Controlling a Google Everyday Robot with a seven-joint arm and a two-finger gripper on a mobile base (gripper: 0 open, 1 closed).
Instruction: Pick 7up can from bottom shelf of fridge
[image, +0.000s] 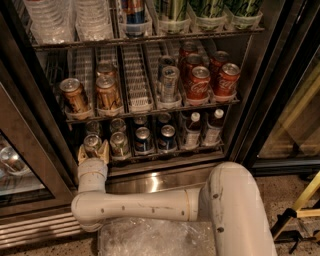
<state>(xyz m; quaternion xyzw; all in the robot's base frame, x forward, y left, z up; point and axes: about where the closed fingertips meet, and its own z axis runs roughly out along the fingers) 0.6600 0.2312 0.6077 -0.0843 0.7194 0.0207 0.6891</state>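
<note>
The fridge (280, 100) stands open in front of me. Its bottom shelf (165, 156) holds pale silver-green 7up cans in the two left lanes. The front-left 7up can (92, 143) has a shiny lid, and another (119, 142) stands to its right with more behind. My gripper (93, 151) is at the shelf's left front, open. Its tan fingers (104, 150) stand on either side of the front-left can's lower body. The white arm (150, 205) reaches in from the lower right.
Dark blue cans (143, 138) and small bottles (191, 131) fill the rest of the bottom shelf. The rack above (150, 112) holds bronze cans (74, 95) and red cans (198, 82). A glass door (20, 165) stands close on the left, with the steel base (150, 181) below.
</note>
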